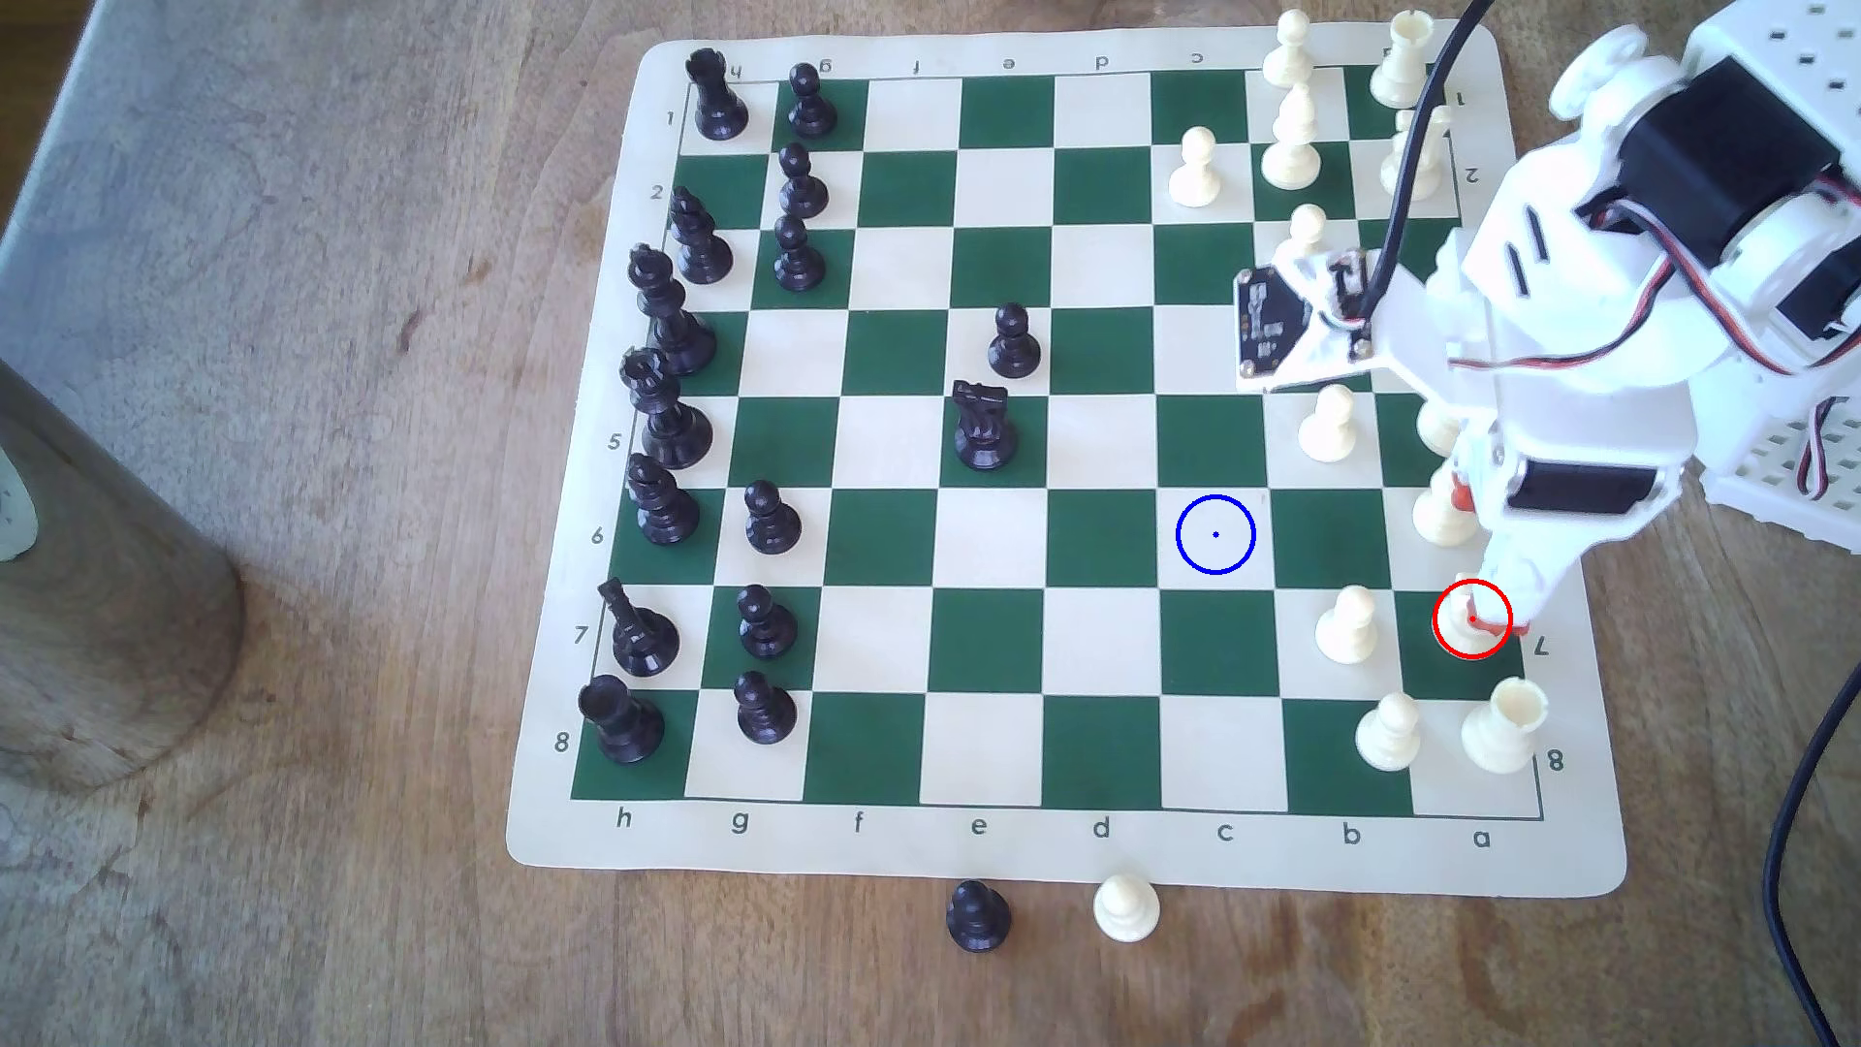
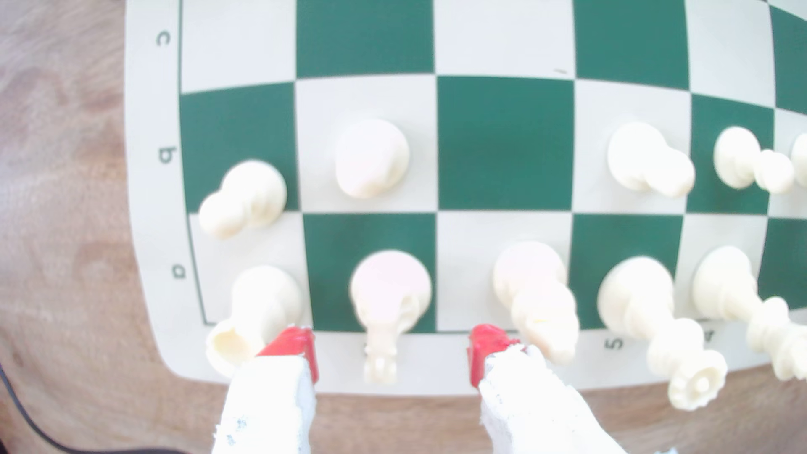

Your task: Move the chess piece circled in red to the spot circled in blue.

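On the chessboard (image 1: 1007,564), the tool (image 2: 391,349) (jaws part open) straddles the knight (image 2: 388,301).

Overhead exterior; close wrist, shared board (image 1: 1007,433)

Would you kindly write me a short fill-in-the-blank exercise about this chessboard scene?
1. The gripper is ____, its red-tipped fingers on either side of the knight.
2. The knight stands on a ____ square.
3. The blue-ringed spot lies in the file lettered ____.
4. A black pawn and a ____ pawn stand off the board.

Missing words: open; green; c; cream
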